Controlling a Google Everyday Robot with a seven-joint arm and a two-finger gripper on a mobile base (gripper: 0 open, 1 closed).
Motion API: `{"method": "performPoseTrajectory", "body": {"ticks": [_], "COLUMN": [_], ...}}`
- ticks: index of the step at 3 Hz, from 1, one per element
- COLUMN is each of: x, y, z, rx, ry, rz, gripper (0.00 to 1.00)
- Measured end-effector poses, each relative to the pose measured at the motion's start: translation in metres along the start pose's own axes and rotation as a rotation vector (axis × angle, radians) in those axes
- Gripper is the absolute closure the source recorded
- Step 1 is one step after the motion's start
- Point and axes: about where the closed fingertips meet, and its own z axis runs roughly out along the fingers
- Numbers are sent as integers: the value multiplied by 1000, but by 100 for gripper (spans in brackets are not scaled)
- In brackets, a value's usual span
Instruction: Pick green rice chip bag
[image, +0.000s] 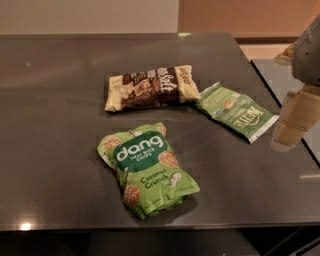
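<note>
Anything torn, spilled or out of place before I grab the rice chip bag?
Nothing stands out. The rice chip bag lies intact at the front, apart from the others. The brown bag and Kettle packet lie flat behind it, nothing spilled. The gripper is off to the right, beside the Kettle packet.

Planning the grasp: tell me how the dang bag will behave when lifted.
The green rice chip bag looks puffy, so probably light and squashy; its glossy film may slip. The gripper hangs at the view's right edge.

One camera views the table (50, 100) obliquely from above its near edge, at close range. The gripper (290, 129) occupies the view's right edge.
</note>
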Motion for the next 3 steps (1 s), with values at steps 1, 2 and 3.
{"method": "performPoseTrajectory", "body": {"ticks": [1, 2, 3], "x": [-3, -36, -75], "y": [1, 14, 30], "z": [-1, 0, 3], "rx": [4, -13, -36], "ry": [-3, -49, -99], "rz": [-3, -20, -45], "gripper": [0, 0, 0]}}
